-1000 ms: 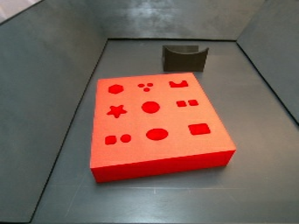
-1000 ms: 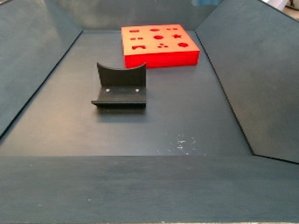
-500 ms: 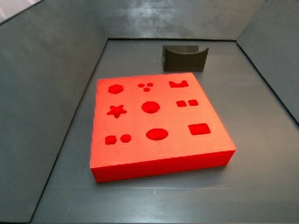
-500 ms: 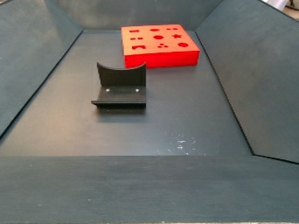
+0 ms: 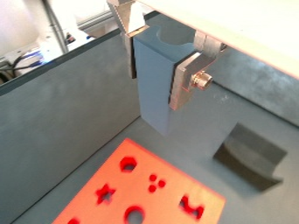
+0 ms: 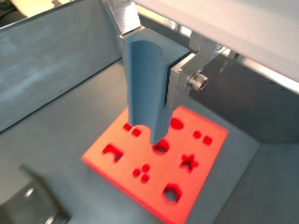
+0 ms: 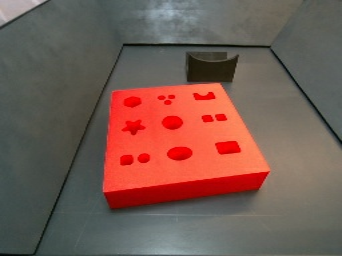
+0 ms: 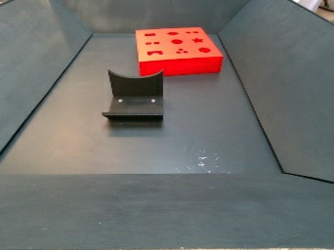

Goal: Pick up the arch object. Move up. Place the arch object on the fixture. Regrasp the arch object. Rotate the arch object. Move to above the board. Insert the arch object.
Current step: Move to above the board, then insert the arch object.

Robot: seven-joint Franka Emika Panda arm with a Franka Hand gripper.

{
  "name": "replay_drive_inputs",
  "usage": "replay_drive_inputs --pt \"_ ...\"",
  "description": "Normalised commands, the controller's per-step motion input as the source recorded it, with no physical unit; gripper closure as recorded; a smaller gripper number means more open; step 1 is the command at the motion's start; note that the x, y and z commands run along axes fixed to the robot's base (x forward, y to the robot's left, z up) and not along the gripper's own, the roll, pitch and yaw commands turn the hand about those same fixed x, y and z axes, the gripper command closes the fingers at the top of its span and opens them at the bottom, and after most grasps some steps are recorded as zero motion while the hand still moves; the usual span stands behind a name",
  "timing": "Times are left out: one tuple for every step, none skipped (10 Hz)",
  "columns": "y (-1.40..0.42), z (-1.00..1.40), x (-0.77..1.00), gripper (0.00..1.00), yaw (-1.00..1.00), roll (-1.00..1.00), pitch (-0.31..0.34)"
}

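My gripper (image 5: 158, 63) is shut on the arch object (image 5: 156, 96), a slate grey-blue oblong block with a curved notch at its upper end. It hangs upright between the silver fingers (image 5: 184, 80), high above the floor. Both wrist views show it, also the arch object (image 6: 145, 83) in the gripper (image 6: 152, 59). The red board (image 6: 149, 159) with its cut-out holes lies below the block. The board also shows in a wrist view (image 5: 126, 189) and in both side views (image 7: 174, 140) (image 8: 177, 49). Neither gripper nor arch object shows in the side views.
The fixture (image 7: 211, 65) stands on the floor beyond one short end of the board, bare; it also shows in a side view (image 8: 133, 96) and in both wrist views (image 5: 250, 154) (image 6: 35, 206). Dark sloping walls enclose the floor.
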Motion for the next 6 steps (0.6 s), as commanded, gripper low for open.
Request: replay_drive_inputs --pt "-0.78 0.12 0.32 1.0 0.01 0.06 0.151" --pt "-0.54 0.08 0.26 1.0 0.01 0.08 0.16" --pt "-0.3 0.05 0.19 1.0 0.01 0.09 0.161" --pt "-0.22 0.04 0.16 1.0 0.01 0.09 0.155" --pt "0.0 -0.02 0.0 1.0 0.0 -0.02 0.0" --pt "0.0 -0.01 0.0 1.0 0.0 0.0 -0.004"
